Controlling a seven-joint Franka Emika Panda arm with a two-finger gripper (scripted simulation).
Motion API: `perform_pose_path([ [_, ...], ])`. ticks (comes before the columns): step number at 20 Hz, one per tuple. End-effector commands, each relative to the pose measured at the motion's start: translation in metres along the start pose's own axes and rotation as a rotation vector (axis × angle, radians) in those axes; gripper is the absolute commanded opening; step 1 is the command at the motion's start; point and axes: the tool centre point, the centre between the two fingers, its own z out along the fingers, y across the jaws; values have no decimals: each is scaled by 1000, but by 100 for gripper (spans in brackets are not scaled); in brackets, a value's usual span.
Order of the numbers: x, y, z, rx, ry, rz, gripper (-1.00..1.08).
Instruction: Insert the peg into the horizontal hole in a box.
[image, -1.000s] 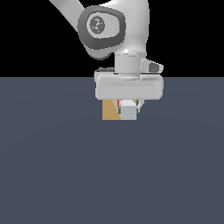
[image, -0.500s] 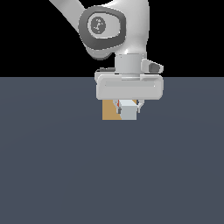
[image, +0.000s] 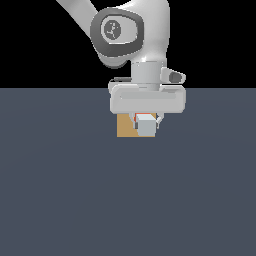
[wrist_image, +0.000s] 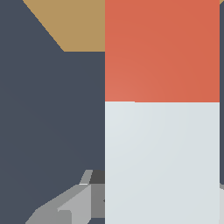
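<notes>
Pincer (image: 146, 121) clamped on peg (image: 146, 125), held level above desk (image: 60, 190), red end toward box (image: 125, 126). Since a second ago: barely moved. Hole hidden; insertion apparently not begun, alignment next.

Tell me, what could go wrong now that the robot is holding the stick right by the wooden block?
The peg might miss: in the exterior view it sits off toward the right edge of the box, and the hole is hidden, so its red end could bump the box's face instead. A bump could also make the peg slip in the claw, or push the box away.
</notes>
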Motion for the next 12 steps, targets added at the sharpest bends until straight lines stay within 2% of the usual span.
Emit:
perform_pose_path([
  [1, 12, 1, -2, -4, 1, -2, -100],
  [8, 63, 0, -4, -7, 1, -2, -100],
  [12, 79, 1, -4, -7, 1, -2, -100],
])
